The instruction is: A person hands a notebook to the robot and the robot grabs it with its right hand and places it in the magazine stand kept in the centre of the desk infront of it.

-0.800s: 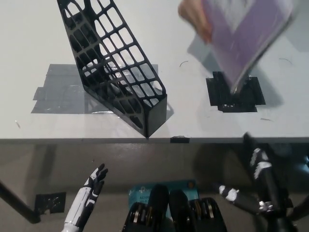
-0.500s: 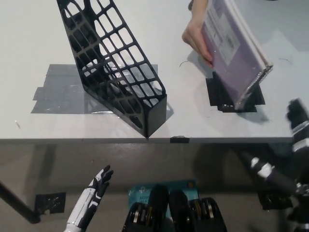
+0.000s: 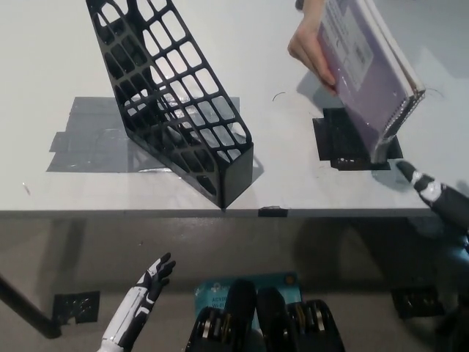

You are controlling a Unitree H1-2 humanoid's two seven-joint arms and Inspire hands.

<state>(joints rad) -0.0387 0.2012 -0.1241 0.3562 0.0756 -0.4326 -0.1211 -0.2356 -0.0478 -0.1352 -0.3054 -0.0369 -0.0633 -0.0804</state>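
A person's hand holds a purple spiral notebook upright at the upper right, its lower corner over a black tape patch. The black lattice magazine stand stands tilted on the white desk, left of centre. My black right hand reaches in from the right edge, just below the notebook's lower corner and apart from it, fingers apart. My white left hand rests below the desk edge at lower left, open.
Grey tape lies on the desk under and left of the stand. A small black marker sits on the desk's front edge. Another black tape patch lies on the floor at lower left.
The person has brought the notebook more upright and slightly right. My right hand has risen from below the desk edge to just under the notebook's lower corner. The left hand barely shifted.
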